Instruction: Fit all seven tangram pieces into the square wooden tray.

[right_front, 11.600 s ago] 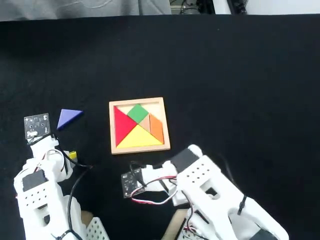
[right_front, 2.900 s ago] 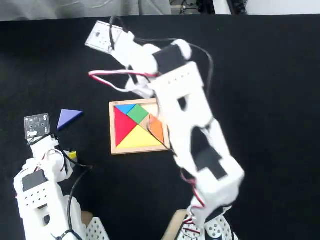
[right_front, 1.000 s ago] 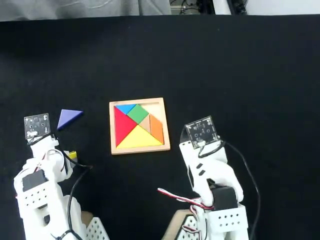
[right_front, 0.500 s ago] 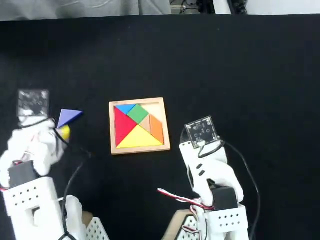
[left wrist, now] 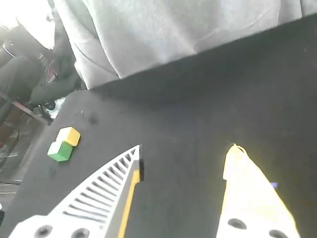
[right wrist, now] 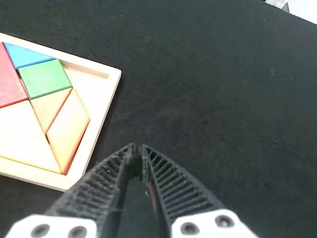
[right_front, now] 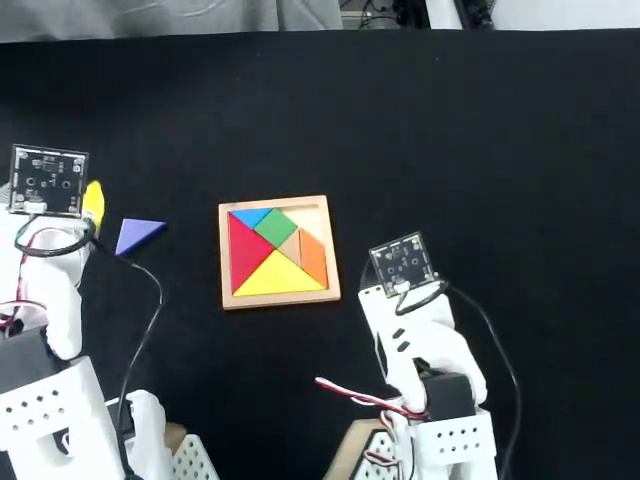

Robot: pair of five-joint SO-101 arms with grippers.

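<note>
The square wooden tray (right_front: 224, 297) lies mid-table and holds the red, yellow, blue (right_front: 249, 217), green, tan and orange pieces; a bare strip of wood (right_front: 312, 214) shows at its far right corner. A purple triangle (right_front: 137, 235) lies on the cloth left of the tray. My left gripper (left wrist: 187, 148) is open and holds nothing, raised, with its yellow finger (right_front: 93, 203) just left of the purple triangle. My right gripper (right wrist: 136, 149) is shut with nothing in it, a little off the tray's (right wrist: 106, 79) right side.
A small yellow block (left wrist: 69, 135) and a green block (left wrist: 59, 151) sit together far off on the dark cloth, near its edge, in the left wrist view. Grey fabric hangs behind the table. Open black cloth lies to the right of the tray.
The left arm has lifted and stretched forward, its gripper now up beside the purple triangle. The right arm, after setting the blue triangle in the tray, stays pulled back.
</note>
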